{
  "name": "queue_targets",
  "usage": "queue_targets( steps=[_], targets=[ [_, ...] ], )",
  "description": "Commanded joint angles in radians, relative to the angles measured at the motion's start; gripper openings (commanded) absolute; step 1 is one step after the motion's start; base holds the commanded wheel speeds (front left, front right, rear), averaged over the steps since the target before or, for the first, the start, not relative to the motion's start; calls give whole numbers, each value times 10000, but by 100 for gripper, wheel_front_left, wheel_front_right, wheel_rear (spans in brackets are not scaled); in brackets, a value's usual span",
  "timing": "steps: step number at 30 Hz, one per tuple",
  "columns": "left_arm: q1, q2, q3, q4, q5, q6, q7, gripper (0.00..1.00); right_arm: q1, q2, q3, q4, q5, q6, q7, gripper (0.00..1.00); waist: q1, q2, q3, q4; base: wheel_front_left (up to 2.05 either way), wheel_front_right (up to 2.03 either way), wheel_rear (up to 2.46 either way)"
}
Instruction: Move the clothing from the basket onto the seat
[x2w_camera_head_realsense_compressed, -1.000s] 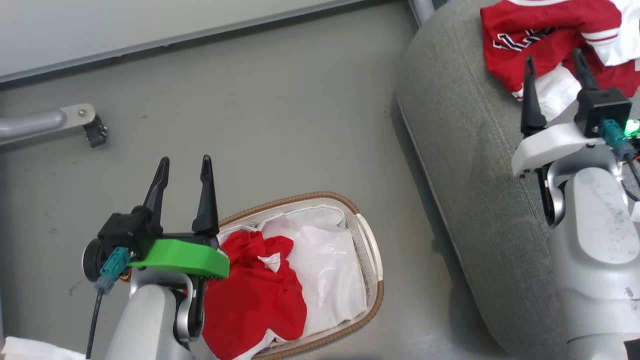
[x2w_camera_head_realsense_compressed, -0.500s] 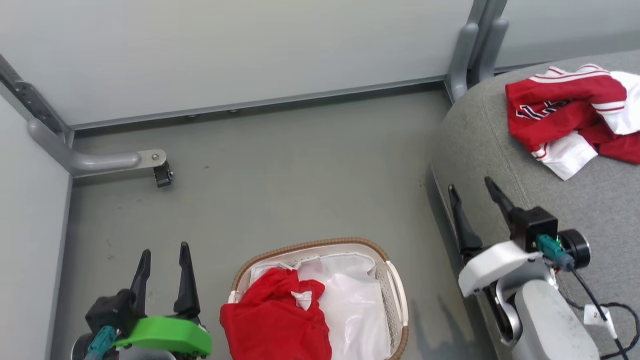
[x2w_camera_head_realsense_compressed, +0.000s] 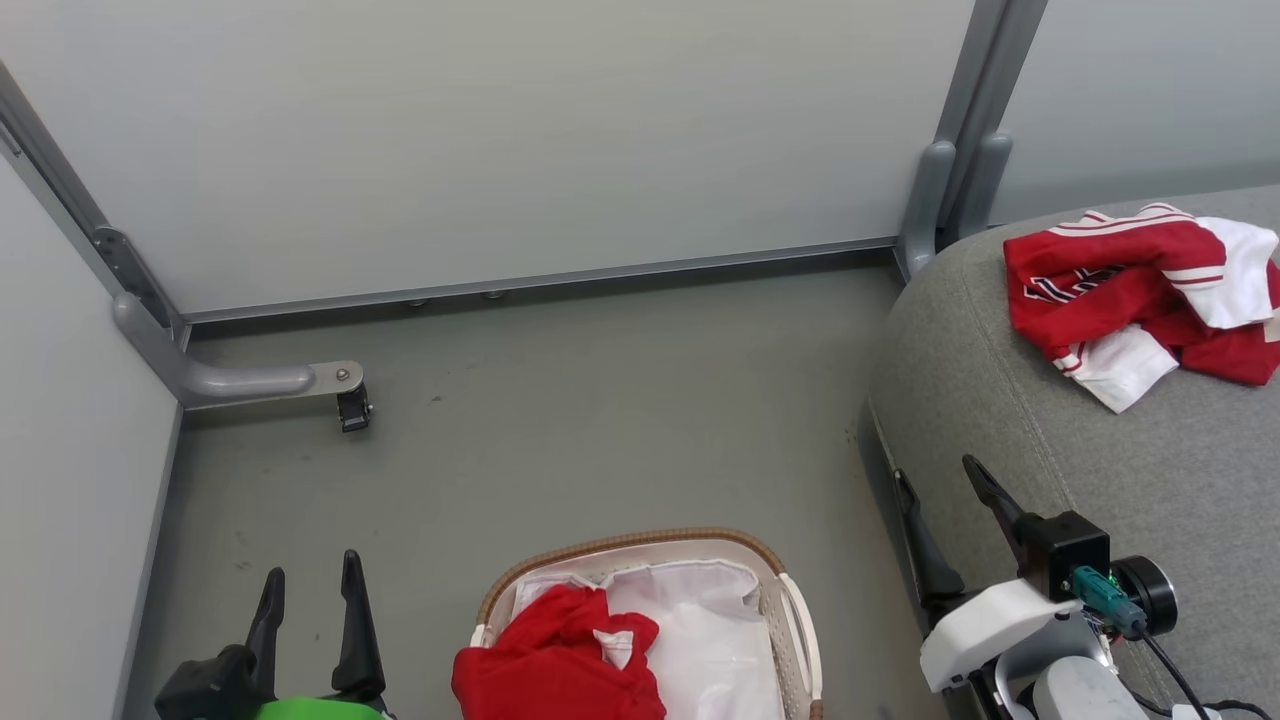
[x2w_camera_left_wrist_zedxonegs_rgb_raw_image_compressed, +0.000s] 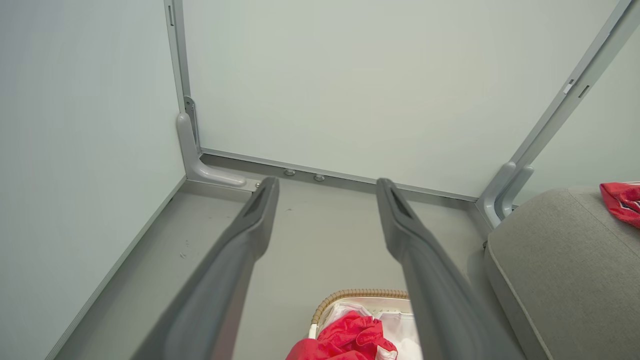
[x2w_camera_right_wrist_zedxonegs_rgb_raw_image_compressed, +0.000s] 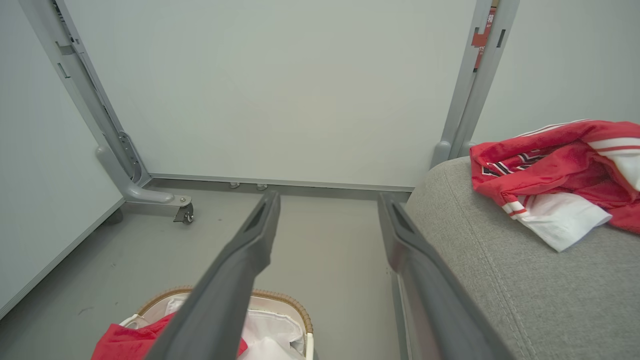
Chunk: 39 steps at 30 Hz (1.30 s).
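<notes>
Head view, looking down into a grey corner: the oval basket (x2w_camera_head_realsense_compressed: 640, 542), cream with a brown woven rim, sits on the floor (x2w_camera_head_realsense_compressed: 600, 420) at the bottom centre. A crumpled red garment (x2w_camera_head_realsense_compressed: 555, 665) lies in its left half on a white liner (x2w_camera_head_realsense_compressed: 700, 640) and appears to spill over the left rim. To the right, well apart from the basket, a red jersey (x2w_camera_head_realsense_compressed: 1120, 290) with white trim and dark lettering lies bunched on the large grey seat (x2w_camera_head_realsense_compressed: 1000, 420). The left gripper (x2w_camera_head_realsense_compressed: 312, 565) hovers at the lower left, near the basket, its two dark fingers spread and holding nothing. The right gripper (x2w_camera_head_realsense_compressed: 935, 470) hangs at the seat's front edge, fingers likewise spread and empty. So one piece of clothing seems placed and one is left to fetch. That garment looks light, thin and limp, likely a slick sports fabric: it should sag and trail when lifted, and cannot break. The raised folds near the middle of the heap, by a small white tag (x2w_camera_head_realsense_compressed: 620, 645), seem the best place to pinch, and a deep bite through several layers should stop it slipping. The risk is catching the loose liner as well, so the grip should stay on red cloth.
</notes>
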Motion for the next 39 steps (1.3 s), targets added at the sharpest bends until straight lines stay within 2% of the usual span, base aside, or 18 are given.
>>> queue_targets(
  steps=[1,25,33,39],
  targets=[
    [171,4,34,-37,55,-35,-8,100,154,-43,8,-57,3,-14,-6,100,1,0,-25,-31,0,0,0],
    [59,3,-202,-38,172,-116,-8,100,40,-42,-76,-400,21,-14,-6,100,1,0,102,-12,0,0,0],
    [-952,3,-754,552,710,-389,-8,100,-482,-42,-370,-777,-224,-14,-6,100,1,0,934,-76,0,0,0],
    [-2469,50,-1854,1853,1146,-611,-6,100,-1193,-42,-739,-1143,-608,-14,-6,100,1,0,2194,-260,0,0,0]
  ],
)
